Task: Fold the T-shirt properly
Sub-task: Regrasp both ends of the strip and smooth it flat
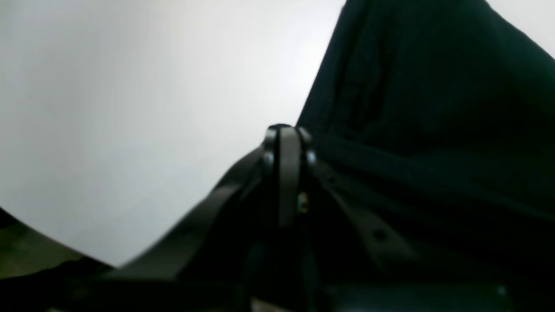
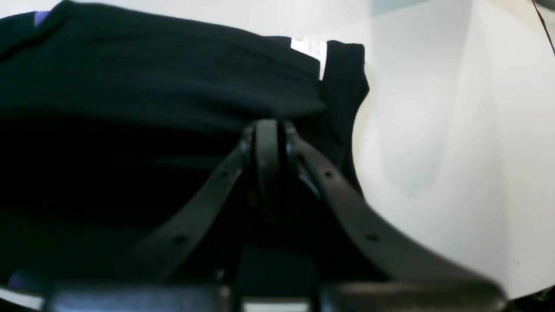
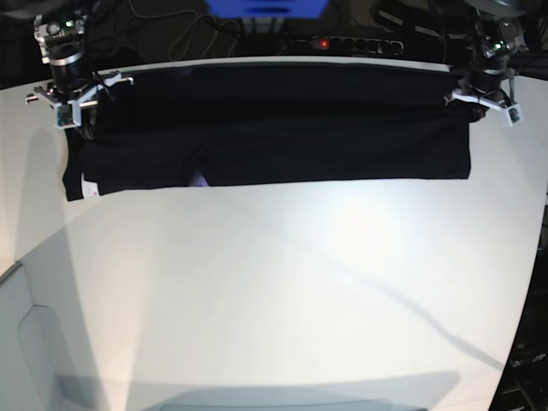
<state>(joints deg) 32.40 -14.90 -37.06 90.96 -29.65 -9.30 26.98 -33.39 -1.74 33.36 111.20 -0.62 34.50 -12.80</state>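
The black T-shirt (image 3: 274, 137) lies as a long folded band across the far side of the white table (image 3: 282, 291), stretched straight between both grippers. A white label (image 3: 89, 190) shows at its left end, and a sliver of purple print (image 3: 199, 180) peeks out along its near edge. My right gripper (image 3: 75, 118) is at the shirt's far left corner, jaws shut with black cloth (image 2: 151, 78) at their tips (image 2: 266, 128). My left gripper (image 3: 476, 104) is at the far right corner, jaws shut (image 1: 284, 134) against a taut edge of the shirt (image 1: 433, 108).
Behind the table's far edge are a power strip (image 3: 342, 43), cables and a blue object (image 3: 265, 7). A white box-like edge (image 3: 21, 334) stands at the near left. The table's right edge (image 3: 535, 257) curves away toward a dark floor.
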